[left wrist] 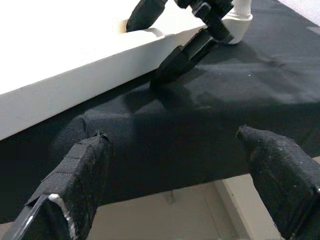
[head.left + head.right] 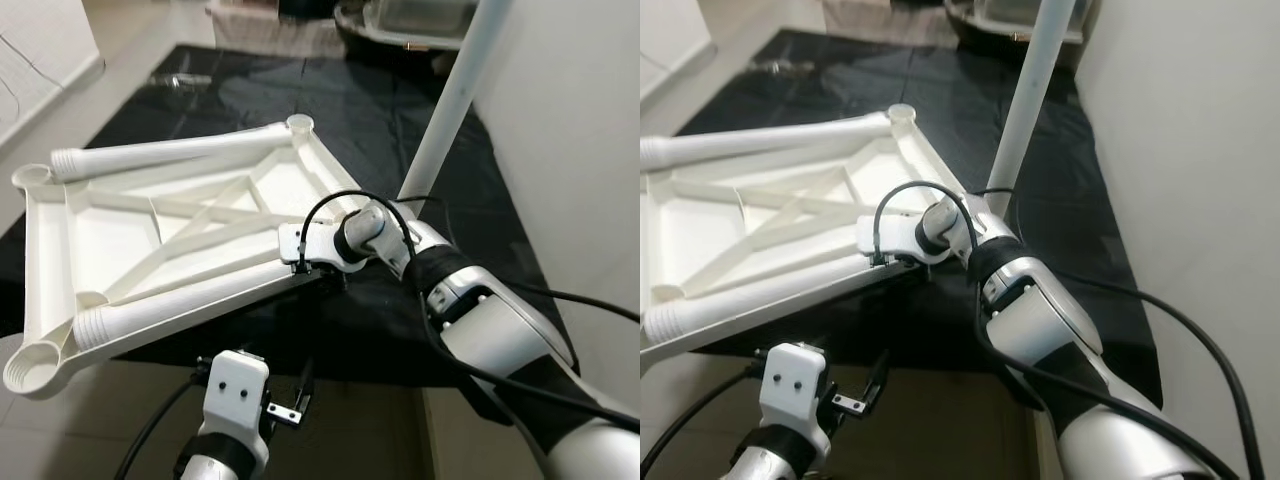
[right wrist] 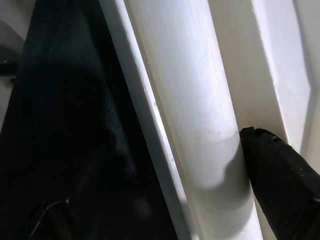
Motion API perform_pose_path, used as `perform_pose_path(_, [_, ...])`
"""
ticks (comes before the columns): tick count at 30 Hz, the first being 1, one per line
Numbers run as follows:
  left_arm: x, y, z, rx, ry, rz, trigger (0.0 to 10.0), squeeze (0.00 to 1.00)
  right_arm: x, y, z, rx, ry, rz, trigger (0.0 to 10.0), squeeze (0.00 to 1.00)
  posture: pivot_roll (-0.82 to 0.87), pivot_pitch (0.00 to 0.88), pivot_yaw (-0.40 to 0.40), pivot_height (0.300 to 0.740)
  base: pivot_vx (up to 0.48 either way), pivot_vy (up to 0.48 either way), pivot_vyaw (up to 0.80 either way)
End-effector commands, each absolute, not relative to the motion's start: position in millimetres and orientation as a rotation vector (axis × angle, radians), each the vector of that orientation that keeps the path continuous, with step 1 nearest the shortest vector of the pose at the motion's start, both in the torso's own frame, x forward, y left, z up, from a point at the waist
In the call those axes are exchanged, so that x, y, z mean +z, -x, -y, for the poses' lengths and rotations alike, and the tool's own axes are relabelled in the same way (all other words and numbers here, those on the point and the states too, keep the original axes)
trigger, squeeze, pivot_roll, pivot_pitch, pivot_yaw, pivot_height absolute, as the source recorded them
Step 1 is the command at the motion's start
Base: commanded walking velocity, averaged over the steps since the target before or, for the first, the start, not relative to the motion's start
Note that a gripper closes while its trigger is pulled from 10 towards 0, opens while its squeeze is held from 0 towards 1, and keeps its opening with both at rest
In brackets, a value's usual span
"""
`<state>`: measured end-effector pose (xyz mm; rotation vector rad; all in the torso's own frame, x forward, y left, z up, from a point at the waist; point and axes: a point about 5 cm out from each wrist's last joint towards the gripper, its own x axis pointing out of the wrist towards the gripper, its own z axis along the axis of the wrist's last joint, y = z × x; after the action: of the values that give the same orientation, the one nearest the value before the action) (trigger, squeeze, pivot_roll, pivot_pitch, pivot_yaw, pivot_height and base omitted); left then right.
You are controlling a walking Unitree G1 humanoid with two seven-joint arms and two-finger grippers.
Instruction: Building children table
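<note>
While the upturned white tabletop (image 2: 190, 240) lies on a black cloth over a table, the right tool (image 1: 167, 47) straddles its near rim; the left tool (image 1: 180, 190), fingers spread, hovers nearer. No writing is legible.

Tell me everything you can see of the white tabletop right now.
The white tabletop looks like moulded plastic and lies upside down, its cross-braced ribs facing up. It rests tilted on the black cloth, its near corner overhanging the table edge. Round sockets sit at the corners. One leg stands upright in the rightmost corner; two more legs lie inside along the rims. The right tool straddles the near rim, one finger pressed beside a lying leg. The left tool hangs open below, touching nothing.
</note>
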<state>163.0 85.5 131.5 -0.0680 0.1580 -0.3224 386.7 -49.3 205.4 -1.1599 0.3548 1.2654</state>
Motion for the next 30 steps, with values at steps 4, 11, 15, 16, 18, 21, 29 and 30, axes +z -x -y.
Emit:
perform_pose_path(4, [130.6, -151.2, -66.1, -0.383, 0.123, -0.19, 10.0, 0.0, 211.0, -388.0, 51.9, 1.269, 1.128, -0.349, 10.0, 0.0, 0.05, 0.211, -0.11, 0.74, 0.0, 0.0, 0.0])
perform_pose_path(11, [125.4, -155.2, -69.5, -0.382, 0.109, -0.198, 10.0, 0.0, 256.1, -393.7, 48.0, 1.244, 0.908, -0.16, 10.0, 0.0, 0.05, 0.178, -0.1, 0.74, 0.0, 0.0, 0.0])
perform_pose_path(15, [123.4, -157.8, -71.3, -0.378, 0.101, -0.199, 10.0, 0.0, 265.0, -394.7, 52.0, 1.241, 0.915, -0.146, 10.0, 0.0, 0.05, 0.164, -0.094, 0.74, 0.0, 0.0, 0.0])
perform_pose_path(16, [123.4, -157.8, -71.3, -0.378, 0.101, -0.199, 10.0, 0.0, 265.0, -394.7, 52.0, 1.241, 0.915, -0.146, 10.0, 0.0, 0.05, 0.164, -0.094, 0.74, 0.0, 0.0, 0.0])
perform_pose_path(18, [121.9, -159.5, -73.3, -0.373, 0.1, -0.201, 10.0, 0.0, 265.5, -394.5, 56.9, 1.257, 0.94, -0.17, 10.0, 0.0, 0.05, 0.151, -0.092, 0.74, 0.0, 0.0, 0.0])
perform_pose_path(21, [120.9, -161.1, -75.2, -0.368, 0.099, -0.202, 10.0, 0.0, 262.6, -393.9, 62.0, 1.278, 0.976, -0.208, 10.0, 0.0, 0.05, 0.147, -0.086, 0.74, 0.0, 0.0, 0.0])
perform_pose_path(29, [118.5, -164.2, -78.3, -0.366, 0.093, -0.207, 10.0, 0.0, 236.9, -390.2, 78.5, 1.339, 1.146, -0.373, 10.0, 0.0, 0.05, 0.142, -0.081, 0.74, 0.0, 0.0, 0.0])
perform_pose_path(30, [118.5, -164.2, -78.3, -0.366, 0.093, -0.207, 10.0, 0.0, 236.9, -390.2, 78.5, 1.339, 1.146, -0.373, 10.0, 0.0, 0.05, 0.142, -0.081, 0.74, 0.0, 0.0, 0.0])
